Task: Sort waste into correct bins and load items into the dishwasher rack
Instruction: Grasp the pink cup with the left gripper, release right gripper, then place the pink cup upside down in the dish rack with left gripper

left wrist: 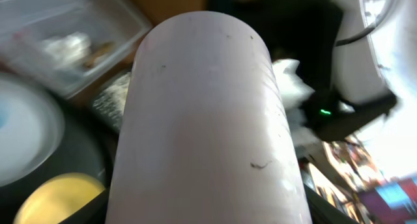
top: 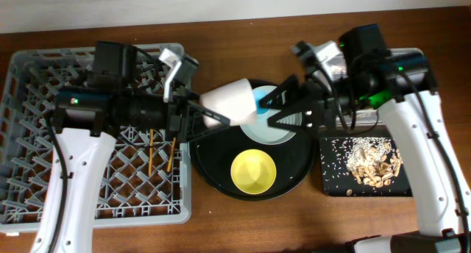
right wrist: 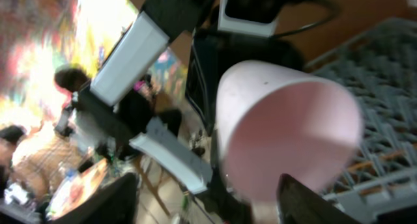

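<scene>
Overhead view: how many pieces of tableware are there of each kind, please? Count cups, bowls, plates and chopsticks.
Cups: 2, the pink cup in the left pincer and a blue cup, partly hidden.
Bowls: 1, the yellow bowl.
Plates: 1, the pale plate.
Chopsticks: 2, in the rack.
Total: 6.

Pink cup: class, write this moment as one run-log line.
left gripper shut on pink cup | right gripper open | chopsticks in dishwasher rack
</scene>
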Robot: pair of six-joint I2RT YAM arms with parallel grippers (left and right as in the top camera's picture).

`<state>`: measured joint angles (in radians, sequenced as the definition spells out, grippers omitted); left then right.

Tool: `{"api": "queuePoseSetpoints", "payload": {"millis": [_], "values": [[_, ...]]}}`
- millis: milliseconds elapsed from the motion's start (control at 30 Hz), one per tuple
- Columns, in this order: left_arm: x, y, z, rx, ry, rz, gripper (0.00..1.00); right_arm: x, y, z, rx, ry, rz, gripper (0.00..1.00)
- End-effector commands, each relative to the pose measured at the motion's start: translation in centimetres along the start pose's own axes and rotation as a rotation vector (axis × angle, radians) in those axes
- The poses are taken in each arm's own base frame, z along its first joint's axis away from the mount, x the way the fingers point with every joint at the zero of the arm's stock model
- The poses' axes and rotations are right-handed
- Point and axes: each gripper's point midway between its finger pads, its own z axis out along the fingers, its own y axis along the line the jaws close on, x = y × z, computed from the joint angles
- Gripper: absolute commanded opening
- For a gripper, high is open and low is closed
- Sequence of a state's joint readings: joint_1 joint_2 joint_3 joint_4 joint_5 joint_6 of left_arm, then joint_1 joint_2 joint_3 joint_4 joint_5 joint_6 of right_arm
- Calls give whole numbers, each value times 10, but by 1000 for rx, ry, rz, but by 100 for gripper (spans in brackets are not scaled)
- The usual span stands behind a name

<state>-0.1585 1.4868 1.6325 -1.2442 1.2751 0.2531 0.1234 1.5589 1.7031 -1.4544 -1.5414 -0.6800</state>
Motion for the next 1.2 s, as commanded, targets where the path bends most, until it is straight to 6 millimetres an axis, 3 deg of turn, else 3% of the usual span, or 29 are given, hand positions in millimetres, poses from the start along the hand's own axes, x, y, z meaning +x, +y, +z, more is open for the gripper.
{"api": "queuePoseSetpoints", "payload": {"millis": [0, 67, 100, 167, 267, 367, 700, 933, 1167], "values": [[5, 56, -25, -359, 10, -163, 40, -8, -17, -33, 106, -61, 43, 82], [9, 94, -56, -645, -3, -260, 40, -1, -37, -53, 235, -41, 110, 99], [12, 112, -78, -807, -20, -310, 40, 9, -52, -64, 333, -6, 174, 99], [14, 130, -103, -977, -45, -350, 40, 25, -72, -78, 473, 52, 262, 99], [12, 148, -122, -1112, -56, -345, 40, 55, -100, -103, 717, 177, 384, 99], [12, 163, -120, -1118, -52, -373, 40, 70, -111, -114, 832, 247, 435, 99], [7, 229, -118, -1174, 63, -484, 39, 74, -114, -117, 870, 279, 431, 99], [40, 287, -103, -1177, 187, -598, 38, 90, -126, -145, 1042, 380, 435, 99], [51, 309, -97, -1178, 219, -628, 36, 93, -127, -151, 1077, 401, 436, 99]]}}
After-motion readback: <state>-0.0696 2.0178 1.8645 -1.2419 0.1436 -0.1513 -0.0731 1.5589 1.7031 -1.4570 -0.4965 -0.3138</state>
